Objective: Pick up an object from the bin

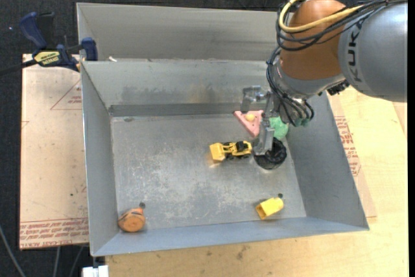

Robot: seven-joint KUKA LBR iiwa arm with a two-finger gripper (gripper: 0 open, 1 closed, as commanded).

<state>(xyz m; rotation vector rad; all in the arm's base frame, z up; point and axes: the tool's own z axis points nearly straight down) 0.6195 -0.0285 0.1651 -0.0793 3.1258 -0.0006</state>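
The black round thing [273, 160] lies on the floor of the grey bin [162, 191], so every place here is told from it. The gripper [264, 147] hangs right over its left edge, very close, maybe touching it. I cannot tell if the gripper is open or closed, and I cannot see anything held in it.

A small green thing [279, 129] sits just behind the black round thing, partly hidden by the gripper. A yellow toy digger [230, 150] stands just to the left of the black round thing, close but not touching it.

A pink thing [248, 119] lies a bit farther off, behind the black round thing and to its left, near the back wall. A little yellow block [269, 207] lies in front of the black round thing, well apart from it.

An orange-brown round thing [131, 220] is the farthest from the black round thing, way off to its left in the front corner.

The arm's big orange cover [314, 39] is high above the black round thing.
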